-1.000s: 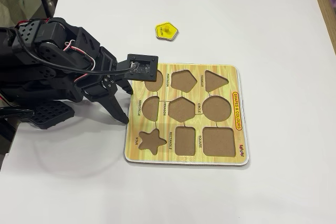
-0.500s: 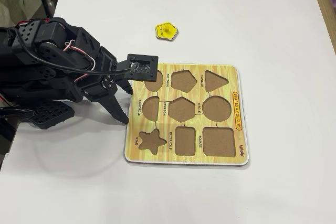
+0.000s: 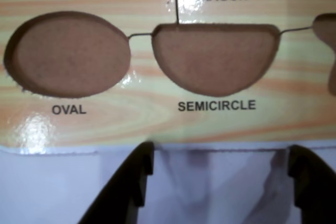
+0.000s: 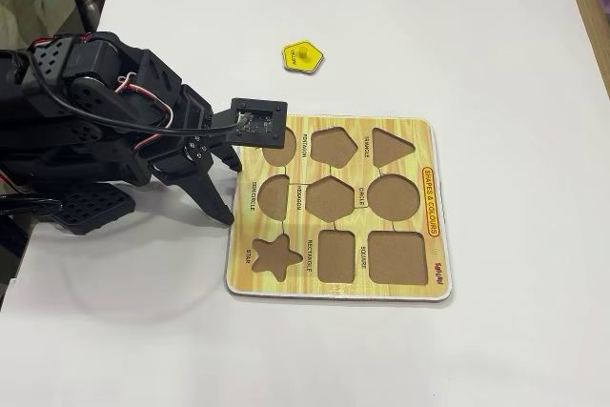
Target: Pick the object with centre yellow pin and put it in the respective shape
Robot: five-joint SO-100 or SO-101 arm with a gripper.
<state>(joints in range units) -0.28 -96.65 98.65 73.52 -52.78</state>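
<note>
The gripper [image 4: 221, 193] hung with its jaws spread and empty at the left edge of the shape puzzle board [image 4: 434, 235]. The yellow pentagon piece [image 4: 302, 55] lay well apart on the white table [image 4: 477, 35], beyond the board's far edge.

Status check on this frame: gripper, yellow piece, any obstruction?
Gripper open, empty, at the puzzle board's left edge in the fixed view. Yellow pentagon piece on the table beyond the board, untouched. Pentagon slot empty. Nothing in the way.
</note>
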